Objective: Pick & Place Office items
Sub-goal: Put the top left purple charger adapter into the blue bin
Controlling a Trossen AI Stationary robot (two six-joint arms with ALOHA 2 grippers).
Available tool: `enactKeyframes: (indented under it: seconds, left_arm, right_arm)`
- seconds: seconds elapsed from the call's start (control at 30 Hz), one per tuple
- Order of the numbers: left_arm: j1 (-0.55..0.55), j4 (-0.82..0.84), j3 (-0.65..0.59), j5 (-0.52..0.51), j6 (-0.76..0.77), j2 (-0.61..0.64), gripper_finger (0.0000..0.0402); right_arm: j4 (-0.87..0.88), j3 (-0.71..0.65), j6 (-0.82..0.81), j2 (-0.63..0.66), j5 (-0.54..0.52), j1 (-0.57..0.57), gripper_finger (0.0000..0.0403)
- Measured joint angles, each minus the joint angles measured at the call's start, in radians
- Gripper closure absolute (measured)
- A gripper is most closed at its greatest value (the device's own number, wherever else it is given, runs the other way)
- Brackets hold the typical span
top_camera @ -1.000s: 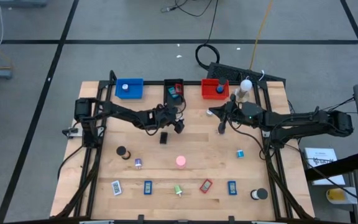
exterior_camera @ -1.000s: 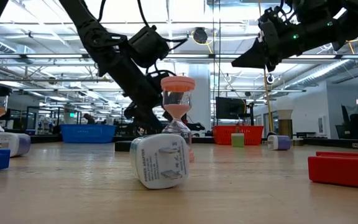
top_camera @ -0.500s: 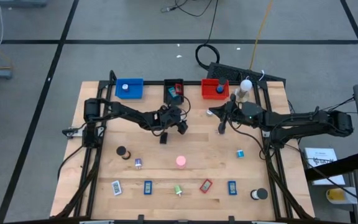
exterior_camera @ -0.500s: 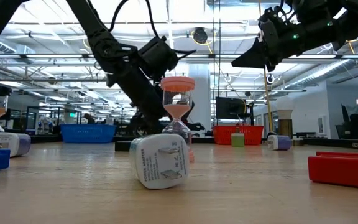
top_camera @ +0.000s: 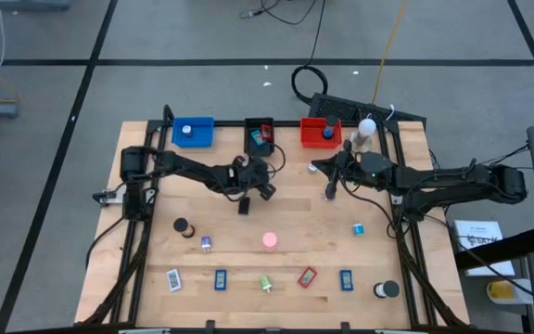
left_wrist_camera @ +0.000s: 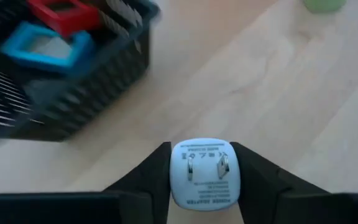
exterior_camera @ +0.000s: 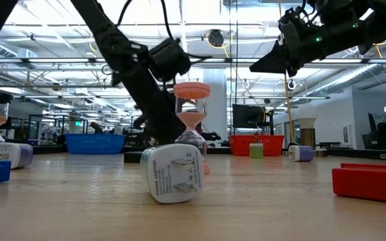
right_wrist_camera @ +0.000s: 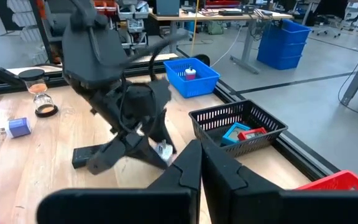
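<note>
1. Starts at the left: reaches across the worktop [top_camera: 156, 269] with the left arm, ending with the left tool [top_camera: 260, 188] just in front of the black tray [top_camera: 260, 136].
2. Stands spread wide a second ago; now pinches a white adapter [left_wrist_camera: 201, 173], one finger on each side, prongs facing the wrist camera.
3. Means the grasp is on, by the look of it, though perhaps not yet fully tight.
4. Cannot tell whether the adapter rests on the wood or hangs just above it.
5. Leaves a black block [top_camera: 244, 206] lying just beside the left tool, untouched.
6. Calls next, most likely, for a lift and a short carry to a tray; the black tray is nearest and already holds a blue frame [left_wrist_camera: 45, 50] and a red one [left_wrist_camera: 61, 12].
7. Risks a slip if the lift starts before the pinch firms up.
8. Further right: holds the right tool [top_camera: 330, 190] raised over the worktop, fingers pressed together and empty, unchanged over the last second.
9. Leaves many items to sort, among them the pink hourglass [top_camera: 269, 241] and the row along the near edge.
</note>
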State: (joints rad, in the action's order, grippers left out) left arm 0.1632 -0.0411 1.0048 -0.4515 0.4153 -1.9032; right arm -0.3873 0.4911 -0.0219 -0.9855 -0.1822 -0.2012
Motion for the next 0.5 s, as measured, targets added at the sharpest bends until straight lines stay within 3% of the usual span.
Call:
enactKeyframes:
  seconds: [0.33,0.5]
  left_arm:
    - [0.054,0.356,-0.042,-0.130,-0.004,0.392,0.0265]
    - [0.149,0.421,-0.122,-0.134,-0.006,0.597,0.0265]
  right_arm:
    - [0.008,0.000,0.007,0.000,0.000,0.000,0.0402]
    - [0.007,0.000,0.007,0.000,0.000,0.000,0.0402]
